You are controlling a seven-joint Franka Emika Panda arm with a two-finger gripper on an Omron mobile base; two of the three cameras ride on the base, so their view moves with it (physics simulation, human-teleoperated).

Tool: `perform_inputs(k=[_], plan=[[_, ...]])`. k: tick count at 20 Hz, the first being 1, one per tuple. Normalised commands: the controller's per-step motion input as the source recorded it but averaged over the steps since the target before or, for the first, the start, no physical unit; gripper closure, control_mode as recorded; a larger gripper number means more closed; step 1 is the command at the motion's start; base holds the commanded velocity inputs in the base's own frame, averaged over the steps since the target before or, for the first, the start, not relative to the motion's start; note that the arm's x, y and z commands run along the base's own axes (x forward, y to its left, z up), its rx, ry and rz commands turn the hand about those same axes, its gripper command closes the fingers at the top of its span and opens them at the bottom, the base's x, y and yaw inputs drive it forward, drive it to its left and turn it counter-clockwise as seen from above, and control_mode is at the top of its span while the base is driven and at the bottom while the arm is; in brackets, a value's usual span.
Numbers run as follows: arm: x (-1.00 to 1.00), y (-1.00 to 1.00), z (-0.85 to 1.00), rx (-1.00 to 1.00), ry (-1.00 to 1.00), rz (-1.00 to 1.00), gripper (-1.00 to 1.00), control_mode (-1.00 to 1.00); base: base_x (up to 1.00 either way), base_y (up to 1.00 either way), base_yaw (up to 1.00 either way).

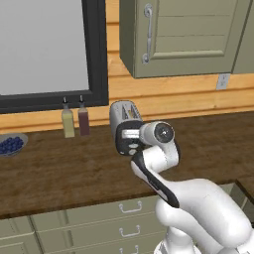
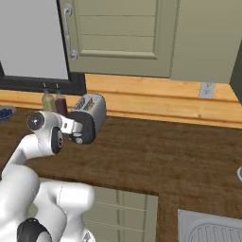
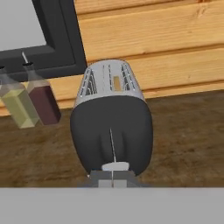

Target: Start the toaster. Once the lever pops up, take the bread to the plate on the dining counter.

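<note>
Silver toaster [image 3: 111,127] | two bottles [image 3: 28,103] just beside | wood counter [image 1: 59,173]

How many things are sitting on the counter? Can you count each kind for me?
Toaster: 1
Bread in the toaster: 1
Bottles: 2, yellow and dark red
Blueberry bowl: 1
Total: 5

Two bottles [image 3: 30,103] stand just left of the toaster [image 3: 111,127], narrowing passage there. Counter [image 1: 208,144] right of the toaster lies open. Wall [image 3: 166,48] closes off the rear.
</note>
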Motion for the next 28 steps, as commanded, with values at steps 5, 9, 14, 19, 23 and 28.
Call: perform_inputs(k=[5,9,14,19,23,28], plan=[[0.0,0.0,1.0,0.01,0.0,-0.09,1.0,-1.0,0.0,0.0,0.0],[0.0,-0.07,0.71,0.0,0.0,-0.04,1.0,-1.0,0.0,0.0,0.0],[0.0,-0.19,0.35,0.0,0.0,-0.01,1.0,-1.0,0.0,0.0,0.0],[0.0,-0.03,-0.01,0.0,0.0,0.0,-1.0,-1.0,0.0,0.0,0.0],[0.0,-0.08,0.0,0.0,0.0,0.0,-1.0,-1.0,0.0,0.0,0.0],[0.04,-0.2,0.0,0.01,0.08,0.0,-1.0,-1.0,0.0,0.0,0.0]])
